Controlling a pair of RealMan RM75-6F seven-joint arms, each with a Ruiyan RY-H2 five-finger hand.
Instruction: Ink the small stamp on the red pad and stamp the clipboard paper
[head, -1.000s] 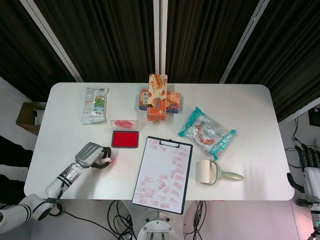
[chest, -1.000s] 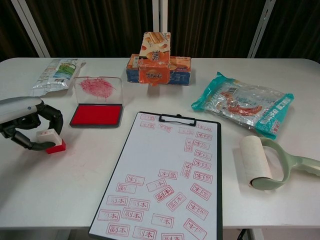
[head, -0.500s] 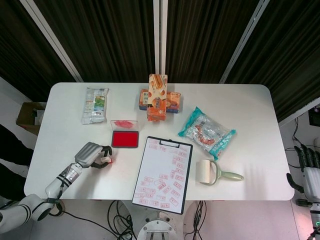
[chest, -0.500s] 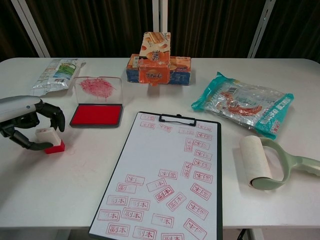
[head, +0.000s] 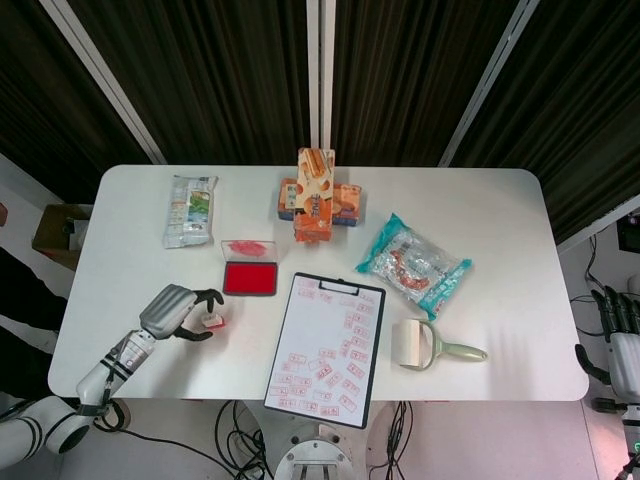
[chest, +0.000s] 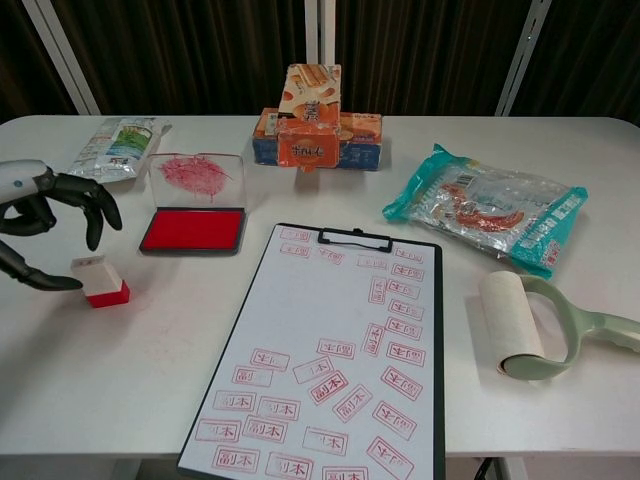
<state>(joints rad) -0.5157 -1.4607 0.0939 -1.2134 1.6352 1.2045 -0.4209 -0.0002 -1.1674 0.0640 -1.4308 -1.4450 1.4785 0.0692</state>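
The small stamp (chest: 100, 280), white with a red base, stands on the table left of the open red ink pad (chest: 193, 229). My left hand (chest: 45, 205) hovers just left of the stamp with its fingers spread and nothing in it; its thumb tip lies close beside the stamp. In the head view the stamp (head: 212, 321) sits right of the left hand (head: 170, 310), below the pad (head: 249, 278). The clipboard (chest: 330, 350) lies in the middle, its paper covered with several red stamp marks. My right hand (head: 618, 335) hangs off the table's right side, fingers extended and holding nothing.
A lint roller (chest: 535, 330) lies right of the clipboard. A snack bag (chest: 490, 210) sits at the right, stacked orange boxes (chest: 312, 128) at the back centre, and a green-white packet (chest: 115, 145) at the back left. A cardboard box (head: 58, 232) stands off the table's left edge.
My left hand has let go of the stamp, spread its fingers and risen a little. The stamp now stands alone on the table. The right hand has not moved.
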